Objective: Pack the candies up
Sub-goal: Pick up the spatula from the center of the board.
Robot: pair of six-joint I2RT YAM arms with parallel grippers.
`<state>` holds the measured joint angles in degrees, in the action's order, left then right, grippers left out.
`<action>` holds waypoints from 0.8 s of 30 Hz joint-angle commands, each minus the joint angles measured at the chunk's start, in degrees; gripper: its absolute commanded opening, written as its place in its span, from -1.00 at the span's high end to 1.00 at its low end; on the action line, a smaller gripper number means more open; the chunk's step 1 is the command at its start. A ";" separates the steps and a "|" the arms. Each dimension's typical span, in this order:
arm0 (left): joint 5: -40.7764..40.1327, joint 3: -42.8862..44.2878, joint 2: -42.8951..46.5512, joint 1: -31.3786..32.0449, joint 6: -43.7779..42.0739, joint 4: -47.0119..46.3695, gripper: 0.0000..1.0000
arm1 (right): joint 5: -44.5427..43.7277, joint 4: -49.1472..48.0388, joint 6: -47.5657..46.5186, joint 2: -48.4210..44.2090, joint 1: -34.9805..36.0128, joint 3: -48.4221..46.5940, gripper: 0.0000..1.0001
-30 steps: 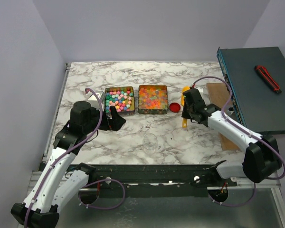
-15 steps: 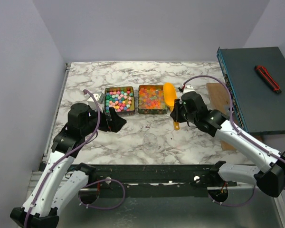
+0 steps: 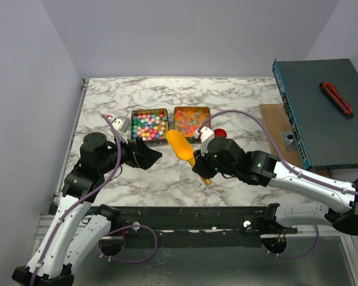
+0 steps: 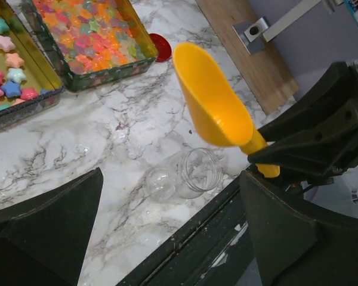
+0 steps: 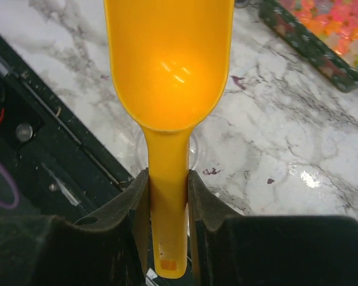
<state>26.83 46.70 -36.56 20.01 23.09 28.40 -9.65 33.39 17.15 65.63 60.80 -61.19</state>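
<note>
The left gripper [image 3: 148, 154] hangs over the marbled worktop [image 3: 227, 95] just in front of the left tin [image 3: 132, 125], its jaws spread wide with nothing between them. Its wrist camera shows only the two dark fingers [image 4: 48, 220] at the bottom corners. That tin holds the pastel candies [image 3: 150, 124], star-shaped. In the left wrist view it is cut off at the frame edge. Just to its right, the second tin [image 3: 191, 108] holds the glossy candies [image 3: 190, 120]. Its near right corner is hidden behind the right arm. In front of the gap between the tins, a yellow-orange scoop [image 3: 180, 146] is tilted with its bowl up and towards the tins. The right gripper [image 3: 201, 170] has its jaws clenched on the scoop's handle. A clear jar [image 4: 188, 173] stands upright on the worktop below the scoop, its open mouth facing up. From above it is faint and hard to make out. In the right wrist view, only slivers of it show past the scoop handle. A red cap [image 4: 161, 46] lies just right of the second tin, partly covered from above by the arm. Further right are a wooden board [image 3: 274, 119] and a dark case [image 3: 328, 107] that runs off the frame. On the case lies a red and black tool [image 3: 336, 97], too small to identify.
</note>
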 commanded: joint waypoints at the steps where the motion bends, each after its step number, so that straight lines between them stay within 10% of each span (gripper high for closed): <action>1: 5.26 0.93 1.04 0.29 3.80 1.18 -0.97 | -2.45 3.75 -3.70 1.65 6.88 -3.08 0.99; 24: 13.48 2.37 6.08 0.29 4.53 16.51 -0.80 | -6.09 2.45 -21.23 1.12 21.48 -0.92 0.99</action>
<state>36.23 48.14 -31.46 20.01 28.05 41.36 -13.98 36.58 1.26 67.77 80.38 -62.59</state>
